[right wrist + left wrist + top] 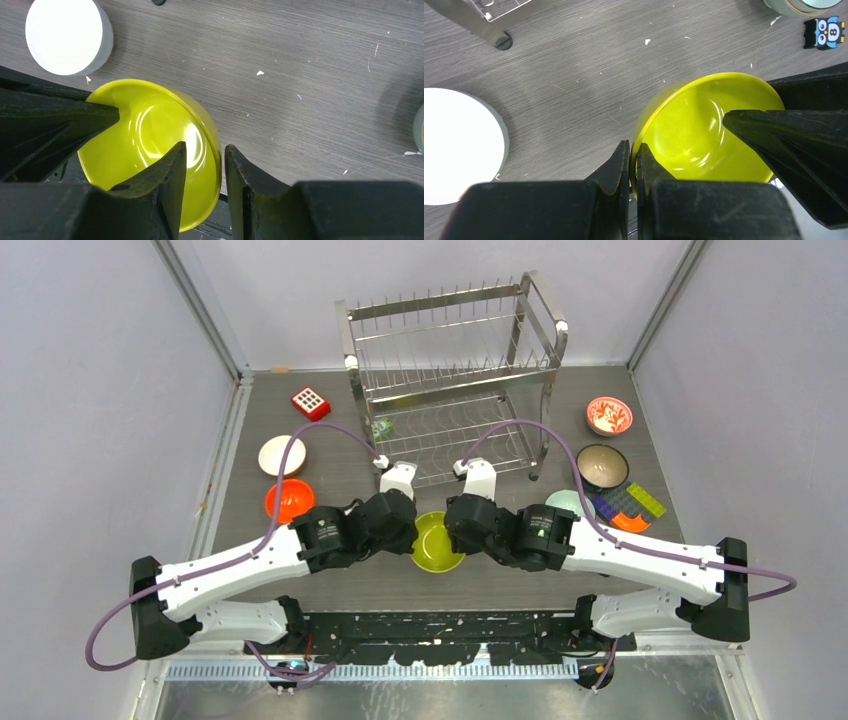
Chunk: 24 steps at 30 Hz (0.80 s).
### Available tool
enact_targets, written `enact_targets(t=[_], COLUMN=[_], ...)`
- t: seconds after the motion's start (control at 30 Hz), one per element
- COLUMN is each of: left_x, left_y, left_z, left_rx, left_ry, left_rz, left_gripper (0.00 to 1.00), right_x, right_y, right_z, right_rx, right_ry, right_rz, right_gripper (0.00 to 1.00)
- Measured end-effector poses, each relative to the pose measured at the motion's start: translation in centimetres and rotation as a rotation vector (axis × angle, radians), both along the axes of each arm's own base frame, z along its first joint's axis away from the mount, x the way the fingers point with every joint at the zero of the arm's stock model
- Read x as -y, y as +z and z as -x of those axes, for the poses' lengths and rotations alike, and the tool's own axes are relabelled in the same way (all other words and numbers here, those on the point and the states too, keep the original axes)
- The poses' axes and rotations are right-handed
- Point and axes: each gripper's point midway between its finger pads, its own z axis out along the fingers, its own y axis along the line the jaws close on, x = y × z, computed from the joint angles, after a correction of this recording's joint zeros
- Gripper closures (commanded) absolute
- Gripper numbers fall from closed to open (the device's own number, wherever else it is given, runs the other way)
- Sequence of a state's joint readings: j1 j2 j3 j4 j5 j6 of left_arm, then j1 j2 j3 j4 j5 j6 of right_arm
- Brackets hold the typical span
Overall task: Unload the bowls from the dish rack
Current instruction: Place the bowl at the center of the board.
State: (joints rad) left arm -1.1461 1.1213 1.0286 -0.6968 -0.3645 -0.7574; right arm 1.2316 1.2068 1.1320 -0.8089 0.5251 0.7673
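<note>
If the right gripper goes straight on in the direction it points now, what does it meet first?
Probably the lime-yellow bowl: the right gripper straddles its rim, fingers apart, and the inner finger lies over the bowl's inside. The outer finger would reach the grey table. Depth is unclear here.

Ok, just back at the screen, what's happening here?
Both arms meet at the yellow bowl in front of the dish rack. The left gripper is clamped shut on its rim. The right gripper straddles the other side of the rim, jaws open. No bowls show in the rack, and other bowls sit on the table.
</note>
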Motion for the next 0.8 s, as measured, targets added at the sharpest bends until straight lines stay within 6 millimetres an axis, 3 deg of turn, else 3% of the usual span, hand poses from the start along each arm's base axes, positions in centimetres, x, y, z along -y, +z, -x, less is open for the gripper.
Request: enact_targets(t=[0.27,0.53,0.7,0.77,0.8], left_x=[-0.8,-0.8,-0.9,-0.8,-0.8], left_y=[-0.1,-0.1,0.0,0.1,0.2], left_z=[-0.6,-0.7,-0.7,-0.7,-0.6], left_rx=[0.015,0.012,0.011,0.011,0.01], left_ry=[0.061,0.08,0.081,0.085,0.087], left_rz=[-0.017,-0.008,-0.003,0.008,0.013], left_gripper=[1.0,1.0,1.0,0.86,0.7], right_x=[0.5,0.7,0.5,0.7,0.7], right_y=[-0.5,-1.0,-1.2,-1.1,-1.1], right_z=[0.4,0.6,0.4,0.0,0.0], right_rx=[-0.034,-0.051,-0.049,-0.043,-0.041], right_ry=[-0.039,-0.06,-0.078,-0.104,-0.106], right_rz=[-0.003,-0.006,-0.01,-0.015,-0.016], right_gripper=[0.64,0.79,0.99,0.99,0.99])
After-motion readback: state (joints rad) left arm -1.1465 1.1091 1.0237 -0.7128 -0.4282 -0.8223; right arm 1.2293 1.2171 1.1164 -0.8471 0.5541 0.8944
